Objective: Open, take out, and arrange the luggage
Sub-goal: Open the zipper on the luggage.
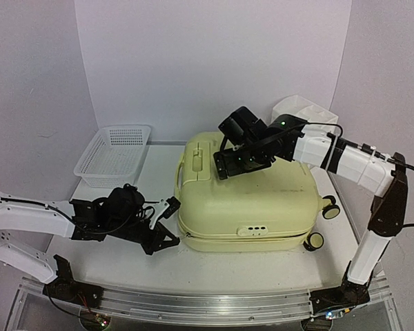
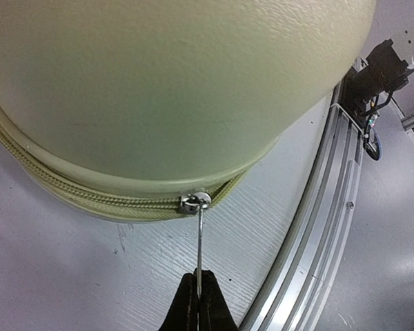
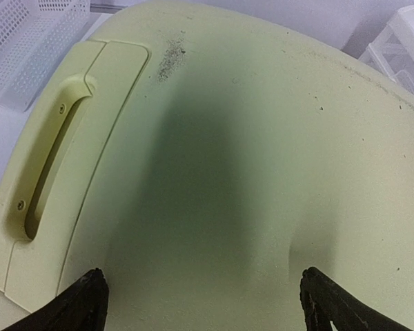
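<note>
**Left claw pinching the zip pull, right claw spread above the lid**

The aluminium rail (image 1: pixel 193 300) is running along the near edge of the white table (image 1: pixel 214 269), with both arm bases sitting on it. Just beyond it, the left gripper (image 1: pixel 164 210) is lying low over the table, reaching toward the near-left corner of the luggage (image 1: pixel 248 200). Its jaws are pressing tight on the thin metal zipper pull (image 2: pixel 200 241), and the pull is running straight from the fingertips to the slider (image 2: pixel 194 202) on the yellow-green zip band at the rounded corner.

The luggage is lying flat in the middle of the table with its lid down and its two cream wheels (image 1: pixel 330 210) pointing right.

Above the far-left part of the lid, the right gripper (image 1: pixel 228 164) is pointing down with its jaws standing wide apart and holding nothing. Its two black fingertips (image 3: pixel 90 296) are framing the bare shell beside the moulded handle (image 3: pixel 48 179). Whether they are touching the shell cannot be told.

Farther back, a white mesh basket (image 1: pixel 114 155) is sitting on the left beside the luggage, and a white plastic drawer organizer (image 1: pixel 303 110) is standing at the far right behind the right arm.
</note>
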Available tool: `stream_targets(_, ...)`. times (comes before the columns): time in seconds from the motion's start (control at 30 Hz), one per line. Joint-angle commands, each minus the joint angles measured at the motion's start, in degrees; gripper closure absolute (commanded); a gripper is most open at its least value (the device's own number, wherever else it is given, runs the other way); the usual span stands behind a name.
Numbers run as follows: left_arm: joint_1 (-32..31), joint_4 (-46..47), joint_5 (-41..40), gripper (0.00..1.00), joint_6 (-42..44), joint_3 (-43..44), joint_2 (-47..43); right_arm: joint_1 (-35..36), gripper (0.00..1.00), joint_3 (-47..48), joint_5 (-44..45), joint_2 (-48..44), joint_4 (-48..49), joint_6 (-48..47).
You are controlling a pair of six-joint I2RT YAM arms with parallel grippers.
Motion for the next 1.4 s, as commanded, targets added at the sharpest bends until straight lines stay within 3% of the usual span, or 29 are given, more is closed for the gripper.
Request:
stream_targets(0.0,-0.87,0.59,1.35,1.0,2.5,2.38,0.75,-0.35,0.05,1.32,1.26,-1.19,-6.82,-3.76)
stream_targets(0.37,-1.12,0.54,1.65,1.0,4.8,2.3,-0.33,-0.35,0.06,5.0,1.38,-2.71,-1.98,-7.82)
stream_targets(1.07,-2.53,0.62,1.29,1.0,7.31,3.37,-0.89,-0.3,0.12,16.47,0.96,8.37,-3.02,-7.95)
stream_targets(1.23,-2.54,0.63,1.41,1.0,7.94,3.45,-0.83,-0.32,0.27,21.08,-0.24,13.76,-5.98,-6.66)
stream_targets(1.33,-2.54,0.63,1.38,1.0,8.19,3.23,-0.86,-0.37,0.5,23.58,-2.33,15.28,-5.93,-6.51)
stream_targets(1.37,-2.58,0.63,1.38,1.0,8.21,3.13,-0.87,-0.38,0.65,24.53,-2.43,15.44,-5.92,-6.5)
